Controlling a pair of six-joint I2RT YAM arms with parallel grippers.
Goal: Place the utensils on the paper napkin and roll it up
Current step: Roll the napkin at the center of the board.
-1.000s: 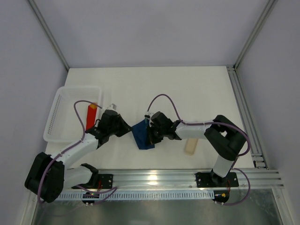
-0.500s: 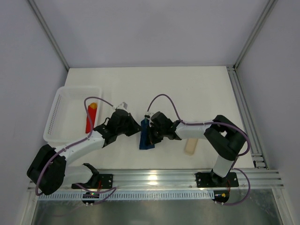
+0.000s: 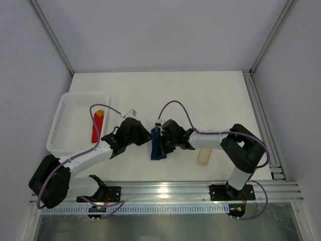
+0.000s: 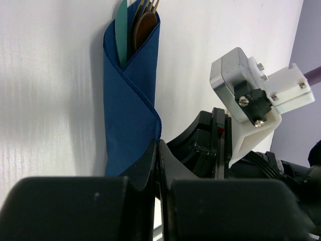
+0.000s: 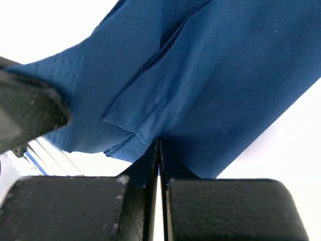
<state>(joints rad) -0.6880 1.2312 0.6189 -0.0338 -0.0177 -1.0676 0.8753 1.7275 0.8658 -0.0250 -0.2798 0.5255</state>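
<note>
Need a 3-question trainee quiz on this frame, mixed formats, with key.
1. True or false: the napkin lies flat and unfolded.
2. Where is the red block relative to the white basket? A: inside it. B: outside, touching its wall. C: underneath it.
3. In the left wrist view, what pokes out of the napkin's open end?

Key
1. False: it is wrapped into a narrow roll.
2. A.
3. The utensils: fork tines, a copper spoon bowl and a green piece show at the top.
</note>
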